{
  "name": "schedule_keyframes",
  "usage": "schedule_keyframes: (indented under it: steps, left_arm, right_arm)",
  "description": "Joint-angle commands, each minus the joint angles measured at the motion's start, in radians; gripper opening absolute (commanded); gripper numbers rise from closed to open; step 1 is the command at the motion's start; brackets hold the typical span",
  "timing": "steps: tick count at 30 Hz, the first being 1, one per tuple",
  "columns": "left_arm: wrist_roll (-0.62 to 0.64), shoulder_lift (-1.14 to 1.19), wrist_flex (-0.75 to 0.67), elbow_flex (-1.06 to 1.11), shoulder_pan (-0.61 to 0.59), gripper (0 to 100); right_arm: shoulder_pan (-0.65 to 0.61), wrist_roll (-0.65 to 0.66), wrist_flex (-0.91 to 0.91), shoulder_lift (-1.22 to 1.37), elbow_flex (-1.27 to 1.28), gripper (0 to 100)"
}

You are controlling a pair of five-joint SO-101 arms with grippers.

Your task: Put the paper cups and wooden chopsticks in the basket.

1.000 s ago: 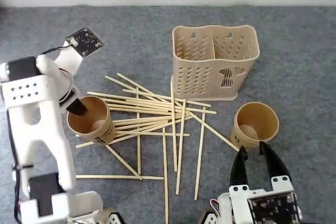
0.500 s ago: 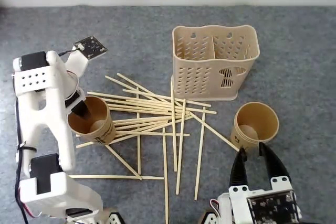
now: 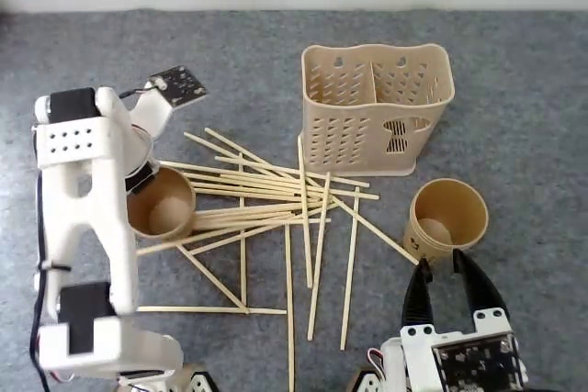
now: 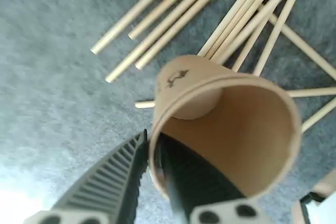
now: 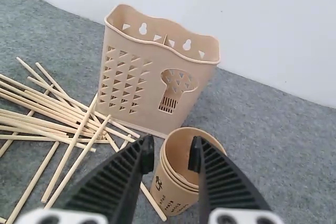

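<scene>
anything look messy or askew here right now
The wooden chopsticks lie scattered and crisscrossed beside the basket. The left claw pinches the wall of one paper cup, which looks tilted.

The left arm (image 3: 87, 218) stands tall on the left side, its white links rising from a base at the near edge and folding over at the top so that the wrist turns down and to the right. Its camera board (image 3: 179, 86) juts out on the far side. The left gripper (image 4: 149, 142) has its two fingers pinched on the wall of a paper cup (image 4: 231, 129), the ribbed one outside and the black one inside. The right arm (image 3: 459, 355) sits low at the near right edge, pointing toward the far side. The right gripper (image 3: 441, 268) holds its black fingers parted, with a gap between the tips.
</scene>
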Motion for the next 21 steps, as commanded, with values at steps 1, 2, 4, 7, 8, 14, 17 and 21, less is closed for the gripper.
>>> schedule_keyframes:
  steps: [1,2,4,7,8,14,17,21]
  left_arm:
    - [0.061,-0.18,0.025,-0.039,0.054,1]
    - [0.094,-0.219,0.025,-0.039,0.077,1]
    - [0.15,-0.287,0.025,-0.039,0.133,1]
    - [0.245,-0.37,0.025,-0.041,0.235,1]
    - [0.272,-0.391,0.025,-0.042,0.27,1]
    - [0.485,-0.446,-0.052,-0.045,0.462,1]
    - [0.605,-0.446,-0.118,-0.045,0.506,1]
    - [0.698,-0.448,-0.19,-0.045,0.577,1]
  right_arm:
    - [-0.008,0.014,0.005,0.004,-0.002,12.9]
    - [-0.008,0.014,0.005,0.004,-0.002,12.9]
    - [-0.008,0.012,0.005,0.004,-0.002,12.9]
    - [-0.008,0.011,0.005,0.004,-0.003,12.9]
    - [-0.008,0.009,0.005,0.004,-0.003,12.9]
    - [-0.008,0.009,0.005,0.004,-0.006,12.9]
    - [-0.008,0.009,0.005,0.004,-0.006,12.9]
    - [-0.008,0.009,0.008,0.004,-0.028,12.9]
